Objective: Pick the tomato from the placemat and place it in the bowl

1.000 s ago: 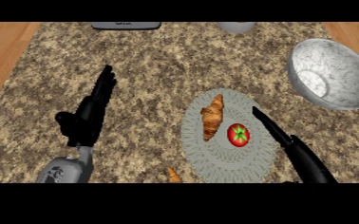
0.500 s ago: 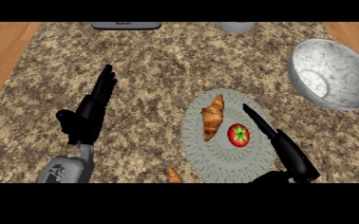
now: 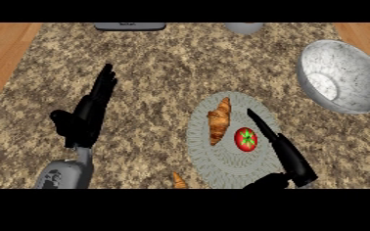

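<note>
Where speckled granite counter [image 3: 166, 68] meets wood strip [image 3: 11, 44] at left, grey placemat [image 3: 217, 169] lies low right, carrying croissant [image 3: 219, 120] and tomato [image 3: 245, 139] side by side. Speckled bowl [image 3: 314, 61] stands far right, apart. Right hand [image 3: 285, 151] straight-fingered just right of tomato, holding nothing. Left hand [image 3: 90, 112] rests at left, fingers straight.

Single head view, looking steeply down onto counter [image 3: 166, 73]. Camera sitting close above near edge: both hands showing along lower edge, left hand [image 3: 86, 117] at view's left, right hand [image 3: 288, 154] at view's right. Bowl [image 3: 339, 78] getting cropped by right edge. Far edge barely showing; dark object [image 3: 130, 26] lying there, perhaps tray.
</note>
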Robot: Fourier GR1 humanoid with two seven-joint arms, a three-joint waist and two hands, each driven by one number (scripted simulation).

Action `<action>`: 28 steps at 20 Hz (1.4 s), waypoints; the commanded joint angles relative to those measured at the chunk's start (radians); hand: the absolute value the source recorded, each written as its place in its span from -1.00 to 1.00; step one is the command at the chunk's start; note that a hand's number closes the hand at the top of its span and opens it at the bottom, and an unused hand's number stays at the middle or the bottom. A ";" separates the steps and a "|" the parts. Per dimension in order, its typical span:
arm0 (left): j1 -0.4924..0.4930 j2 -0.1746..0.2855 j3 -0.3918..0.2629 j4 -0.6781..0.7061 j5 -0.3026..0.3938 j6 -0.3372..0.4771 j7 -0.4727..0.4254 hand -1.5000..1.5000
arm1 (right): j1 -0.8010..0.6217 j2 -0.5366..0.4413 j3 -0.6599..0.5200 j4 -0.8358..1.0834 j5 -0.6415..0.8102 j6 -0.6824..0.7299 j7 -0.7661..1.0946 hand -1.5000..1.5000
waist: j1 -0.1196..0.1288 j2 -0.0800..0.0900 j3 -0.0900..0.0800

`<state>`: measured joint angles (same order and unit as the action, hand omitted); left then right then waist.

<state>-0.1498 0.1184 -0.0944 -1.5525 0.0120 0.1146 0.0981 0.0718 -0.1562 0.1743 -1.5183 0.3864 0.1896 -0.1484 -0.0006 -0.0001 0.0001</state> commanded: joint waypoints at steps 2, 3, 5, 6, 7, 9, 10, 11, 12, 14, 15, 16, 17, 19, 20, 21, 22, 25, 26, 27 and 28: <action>0.009 0.000 0.007 -0.004 -0.011 -0.012 0.000 0.00 | -0.105 0.006 -0.015 0.141 0.111 -0.073 0.019 -1.00 | 0.005 0.001 0.000; 0.026 -0.025 -0.014 -0.039 -0.030 0.016 0.003 0.00 | -0.046 -0.023 -0.026 0.090 0.115 -0.082 0.005 -1.00 | 0.002 0.000 0.000; 0.064 -0.007 -0.018 -0.080 -0.024 -0.016 0.027 0.00 | -0.084 -0.020 -0.021 0.169 0.150 -0.097 -0.033 -1.00 | 0.004 0.000 0.000; -0.016 -0.035 0.003 0.042 -0.041 0.002 -0.026 0.00 | -0.094 0.004 -0.017 0.243 0.170 -0.133 -0.085 -1.00 | 0.001 0.001 0.000; -0.003 -0.032 0.019 0.034 -0.026 -0.008 -0.015 0.00 | -0.062 0.047 0.030 0.179 0.200 -0.154 -0.022 -1.00 | 0.000 0.000 0.000; -0.014 -0.015 0.053 0.104 0.000 -0.051 -0.095 0.00 | -0.099 0.075 0.048 0.207 0.206 -0.141 -0.001 -1.00 | 0.000 0.001 0.000; 0.041 -0.061 -0.010 0.023 -0.056 -0.002 -0.058 0.00 | -0.076 0.016 -0.021 0.274 0.153 -0.113 -0.122 -1.00 | 0.001 0.000 0.000; -0.013 -0.041 -0.003 -0.021 -0.054 -0.004 0.038 0.00 | -0.119 0.071 0.031 0.243 0.191 -0.105 0.008 -1.00 | 0.002 0.000 0.000; -0.010 -0.034 0.038 0.021 -0.026 -0.026 -0.011 0.00 | -0.205 0.057 -0.030 0.367 0.167 -0.113 -0.090 -1.00 | 0.003 0.001 0.000; 0.021 -0.001 0.045 0.020 -0.004 -0.061 -0.029 0.00 | -0.159 0.023 0.068 0.333 0.258 -0.123 -0.148 1.00 | 0.007 0.001 0.000; -0.015 -0.027 0.037 0.028 -0.028 -0.025 -0.021 0.00 | -0.133 0.027 0.107 0.213 0.273 -0.088 -0.069 1.00 | 0.000 -0.001 -0.001; -0.024 -0.057 0.020 0.060 -0.043 -0.005 -0.042 0.00 | -0.163 0.012 0.097 0.339 0.305 -0.151 -0.193 1.00 | 0.003 0.002 0.000; -0.020 -0.025 0.039 0.018 -0.028 -0.027 0.006 0.00 | -0.151 -0.020 0.085 0.310 0.302 -0.122 -0.186 1.00 | 0.002 0.000 0.000; 0.002 -0.024 0.034 -0.022 -0.035 -0.032 0.016 0.00 | -0.161 -0.038 0.067 0.330 0.300 -0.115 -0.233 1.00 | 0.003 0.000 0.000; 0.039 -0.022 0.053 0.037 -0.014 -0.051 -0.066 0.00 | -0.031 0.005 0.142 0.257 0.337 -0.181 -0.244 1.00 | -0.002 -0.001 0.000; -0.007 0.000 0.087 0.064 0.001 -0.077 -0.055 0.00 | -0.137 0.019 0.100 0.243 0.292 -0.084 -0.158 1.00 | 0.000 0.000 0.000; 0.024 -0.025 0.051 -0.001 -0.022 -0.045 -0.015 0.00 | -0.157 0.060 0.109 0.358 0.321 -0.147 -0.194 1.00 | 0.004 0.000 0.000; 0.010 -0.044 0.029 0.030 -0.046 -0.020 -0.024 0.00 | 0.001 -0.241 0.088 0.209 0.162 0.134 -0.490 1.00 | -0.017 -0.003 0.000; 0.002 0.011 0.076 -0.001 -0.003 -0.063 -0.003 0.00 | -0.024 -0.316 0.058 0.230 0.132 0.192 -0.568 1.00 | -0.003 -0.003 0.001; 0.012 -0.023 0.052 0.034 -0.040 -0.026 -0.039 0.00 | 0.023 -0.395 0.081 0.183 0.137 0.243 -0.637 1.00 | -0.031 -0.005 -0.001; 0.020 -0.033 0.047 0.017 -0.037 -0.020 -0.028 0.00 | 0.036 -0.448 0.088 0.162 0.117 0.298 -0.706 1.00 | -0.032 -0.009 -0.001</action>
<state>-0.1404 0.0943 -0.0445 -1.5282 -0.0181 0.0812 0.0702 0.0380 -0.4050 0.2548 -1.3136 0.5633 0.3095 -0.6401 -0.0146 -0.0082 -0.0025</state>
